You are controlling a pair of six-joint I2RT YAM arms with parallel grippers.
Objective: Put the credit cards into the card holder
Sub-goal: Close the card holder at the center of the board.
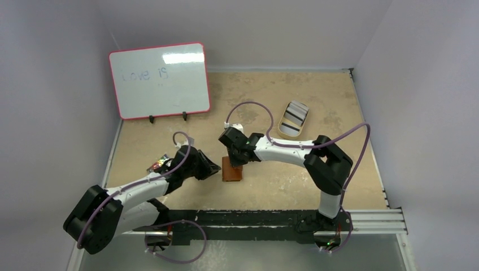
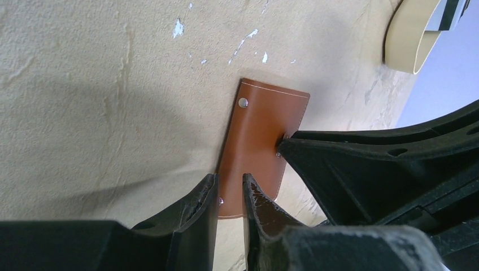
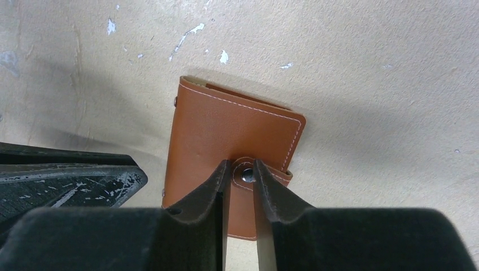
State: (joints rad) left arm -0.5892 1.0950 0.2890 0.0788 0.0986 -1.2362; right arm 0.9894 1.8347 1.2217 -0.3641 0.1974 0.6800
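Holder (image 1: 232,169): brown, closed, lying flat on the table (image 1: 316,96) at the centre of the top view, between my two grippers.
Snap tab (image 3: 247,174): sits over the holder's edge, lower middle of the right wrist view. The stud looks fastened.
Right gripper (image 3: 243,172): narrow, closed on the snap tab from both sides, with the stud showing in the gap.
Left gripper (image 2: 229,183): narrow gap, tips at the holder's end, lower middle of the left wrist view. Whether I am pinching it or only pressing it down, I cannot tell.
Cards (image 1: 295,114): pale with dark stripes, lying in the tin (image 1: 284,133), upper right of the top view, well apart from the holder. None in the holder that I can see.
Step, my guess: popping the snap to open the holder. Card loading not begun.
Risk 1: the tab slips from my right tips, since the hold is thin and close to the stud.
Risk 2: the whole holder lifts or skids with the pull instead of unsnapping, if my left tips do not pin it.
Risk 3: my grippers stand close together over the holder, so a sideways pull could knock them together.
Whiteboard (image 1: 159,80): upper left, out of the way.
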